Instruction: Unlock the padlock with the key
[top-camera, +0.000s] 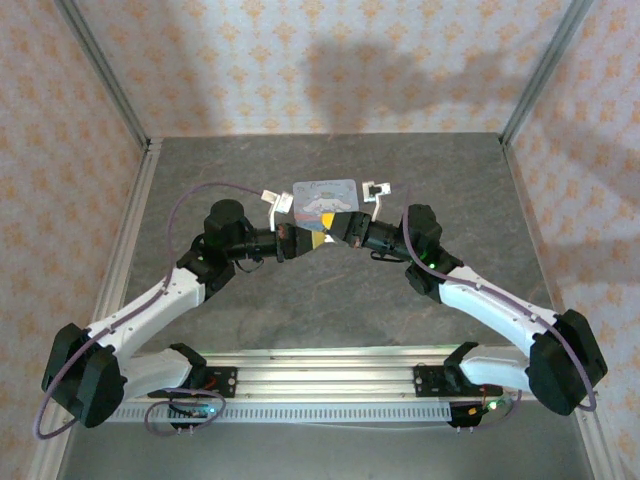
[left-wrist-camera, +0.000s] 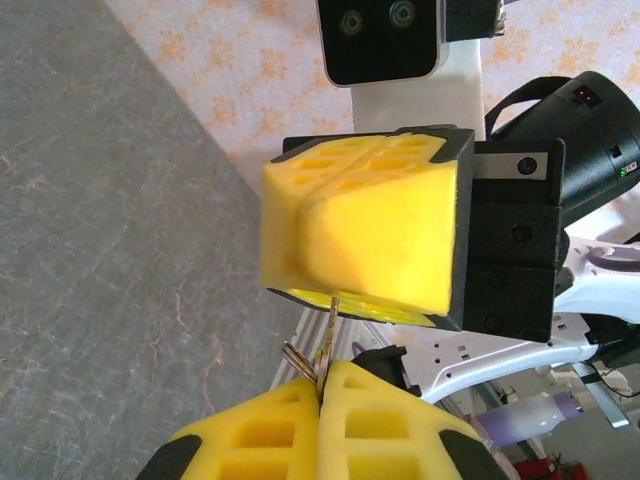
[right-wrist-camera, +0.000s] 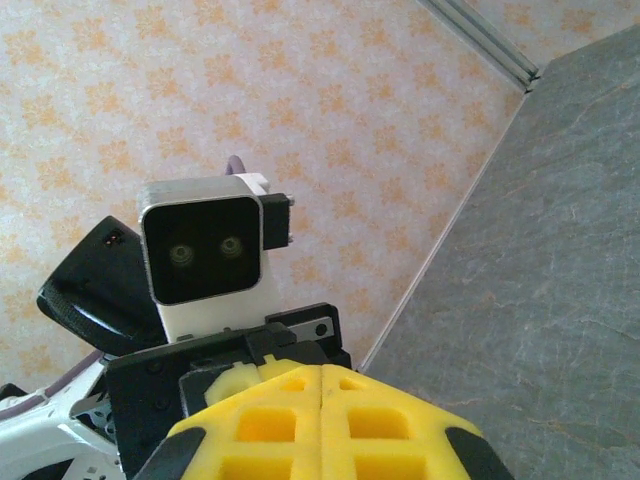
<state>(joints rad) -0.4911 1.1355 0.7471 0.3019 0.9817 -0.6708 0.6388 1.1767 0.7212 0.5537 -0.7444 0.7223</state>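
The left gripper (left-wrist-camera: 322, 390) pinches the key (left-wrist-camera: 331, 322) by its head, fingers narrow, with the blade pointing up so it can enter a keyhole. Its tip meets the underside of the right gripper (right-wrist-camera: 321, 388), whose fingers are pressed together. The padlock is hidden, probably clamped there, above the desk (top-camera: 300, 310).

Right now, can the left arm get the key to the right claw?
Probably yes. The left claw pinches the key, whose tip sits at the edge of the shut right claw, with nothing between them. Whether it meets a keyhole there, I cannot tell.
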